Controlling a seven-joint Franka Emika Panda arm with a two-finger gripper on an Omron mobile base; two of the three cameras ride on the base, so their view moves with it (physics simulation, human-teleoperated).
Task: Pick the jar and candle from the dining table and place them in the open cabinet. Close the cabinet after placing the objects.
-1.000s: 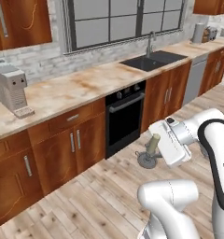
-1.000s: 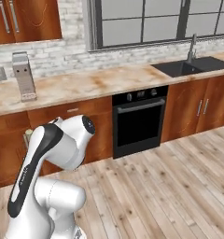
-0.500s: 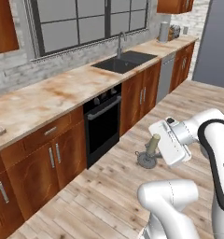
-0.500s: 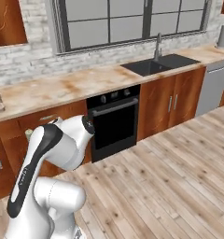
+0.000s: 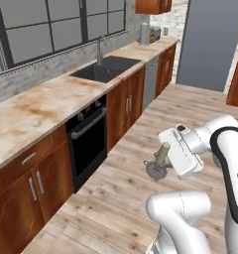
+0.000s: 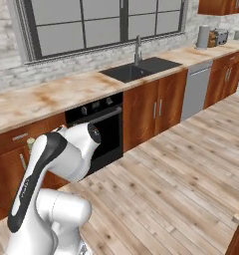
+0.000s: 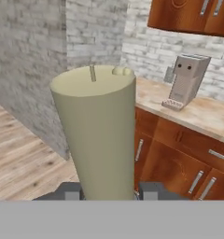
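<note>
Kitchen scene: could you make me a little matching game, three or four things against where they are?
Things:
1. candle
2. sink
3. oven
4. coffee machine

Places:
a. under the counter, between wooden cupboard doors
b. gripped in the robot's hand, above the wood floor
c. standing on the counter beneath a wall cupboard
d. set into the counter below the window

Pairs: 1-b, 2-d, 3-a, 4-c

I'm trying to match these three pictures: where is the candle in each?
Left base view: the candle sits right of centre, slightly low.
Right base view: probably the pale tip left of the arm.
Hand view: large, centre.
Shared landmark: the marbled countertop.
</note>
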